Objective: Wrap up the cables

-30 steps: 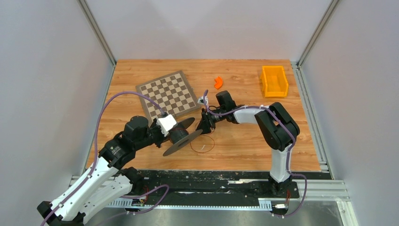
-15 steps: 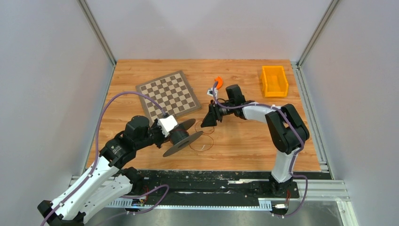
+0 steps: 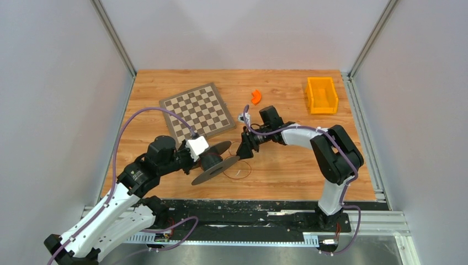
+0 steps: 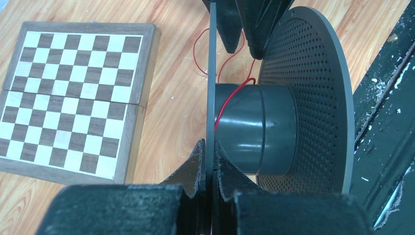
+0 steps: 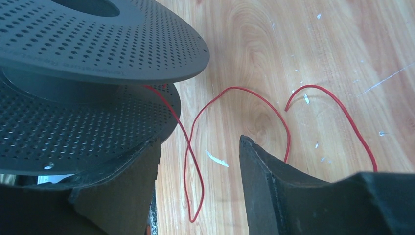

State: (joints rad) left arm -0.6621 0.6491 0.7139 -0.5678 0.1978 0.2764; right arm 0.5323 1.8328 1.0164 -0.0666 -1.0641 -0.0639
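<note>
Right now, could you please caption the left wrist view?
Left gripper clamps the spool by its flange; red wire trails from the hub onto the table beside a chessboard.

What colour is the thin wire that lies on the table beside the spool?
The wire is red; the right wrist view shows it best.

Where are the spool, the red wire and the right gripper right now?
spool [image 4: 254,129], left wrist view, on its grey hub.
red wire [image 5: 237,88], right wrist view, top of a loose loop.
right gripper [image 5: 199,141], right wrist view, midway between its open fingertips.
</note>
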